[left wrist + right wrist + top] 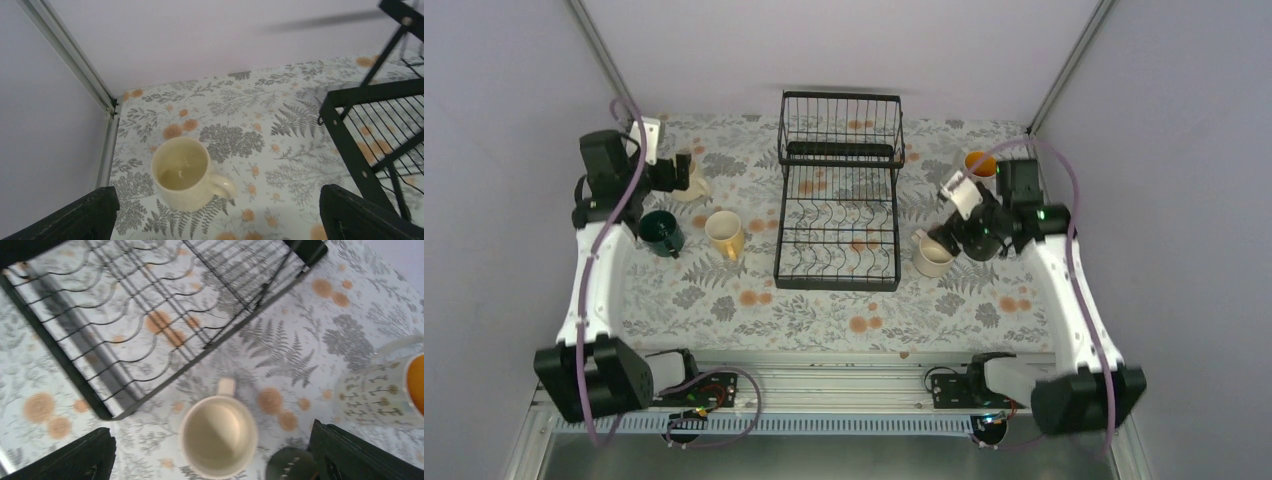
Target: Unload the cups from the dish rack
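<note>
Cups were on the bench, outside the rack: cream mug (182, 172) upright at far left near the back corner, handle toward the rack. Green mug (661, 232) and tan mug (725, 235) stood side by side, not touching, left of the rack's flat tray. Off-white mug (218, 435) stood upright just off the rack's near-right corner, handle pointing at the rack. Orange mug (979, 163) was farther back on the right, well apart from the off-white one. A dark round object (291, 465) sat just beside the off-white mug, cut off by the frame edge, so I couldn't tell what it was. Rack (839, 190) sat mid-bench, basket section at the back, flat tray with curved dividers toward the arms. Left claw (219, 212) was spread wide, hovering over the cream mug with a finger on either side, not touching it. Right claw (215, 455) was likewise spread wide above the off-white mug, no contact visible. Bench (824, 320) had a fern-and-flower print cover.
</note>
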`<state>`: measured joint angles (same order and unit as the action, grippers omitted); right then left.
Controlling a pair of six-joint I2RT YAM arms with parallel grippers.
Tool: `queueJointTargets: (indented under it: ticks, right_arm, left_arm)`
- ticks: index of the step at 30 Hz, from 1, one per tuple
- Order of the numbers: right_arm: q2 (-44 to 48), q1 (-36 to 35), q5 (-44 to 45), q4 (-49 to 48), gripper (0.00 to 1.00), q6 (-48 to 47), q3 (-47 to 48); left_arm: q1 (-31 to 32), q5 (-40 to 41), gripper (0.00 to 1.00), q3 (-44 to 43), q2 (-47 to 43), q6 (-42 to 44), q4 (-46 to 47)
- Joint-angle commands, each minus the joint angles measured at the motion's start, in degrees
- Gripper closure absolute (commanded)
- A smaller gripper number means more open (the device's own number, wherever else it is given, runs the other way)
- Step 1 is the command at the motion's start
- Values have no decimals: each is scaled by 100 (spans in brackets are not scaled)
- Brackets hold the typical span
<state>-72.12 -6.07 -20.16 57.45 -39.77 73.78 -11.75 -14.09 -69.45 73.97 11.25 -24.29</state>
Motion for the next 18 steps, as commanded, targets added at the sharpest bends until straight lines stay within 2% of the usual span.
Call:
queueJointTargets:
  ticks: [1,5,8,13,18]
  right_arm:
    - [1427,-56,-1054,-1042,0,181,-1421]
    - [3076,-57,-1112,-1876,0,320,-2618]
    - [3875,-55,-867,-2055,0,303,-3232]
    - [4547,-49,170,-2438,0,316,-4053]
    - [4983,-52,231,-2881,0,597,-4616]
  left_arm:
    - [35,-70,0,979,-958,165,641]
    - [37,-92,0,1965,-1710,421,736]
    - [24,-354,0,2562,-2213,590,655]
    - [-20,-781,0,2934,-2685,1050,416]
    - [-27,-1270,0,3566,-2879,1173,562]
